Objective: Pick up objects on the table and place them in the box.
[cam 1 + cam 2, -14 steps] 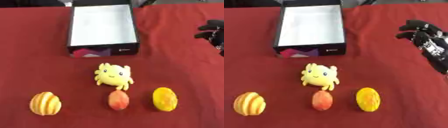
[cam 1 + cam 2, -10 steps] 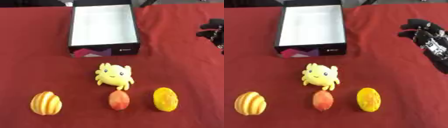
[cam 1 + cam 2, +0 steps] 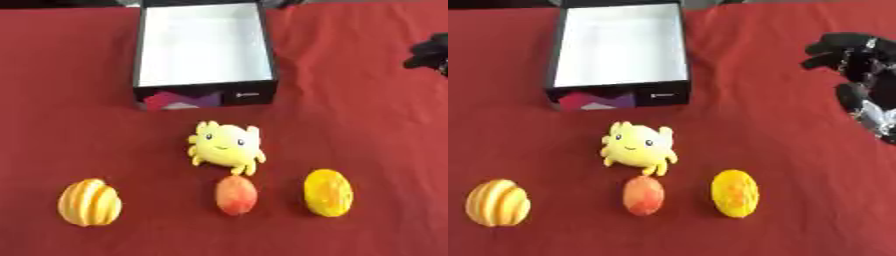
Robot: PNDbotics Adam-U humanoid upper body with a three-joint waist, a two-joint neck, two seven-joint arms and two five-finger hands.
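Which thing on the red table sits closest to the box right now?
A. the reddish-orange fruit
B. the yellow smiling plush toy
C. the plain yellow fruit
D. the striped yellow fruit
B. The yellow smiling plush toy lies just in front of the box, while the striped yellow fruit, the reddish-orange fruit and the plain yellow fruit form a row farther from it.

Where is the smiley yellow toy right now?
The yellow toy lies mid-table on the red cloth, just in front of the box, with the reddish fruit right below it.
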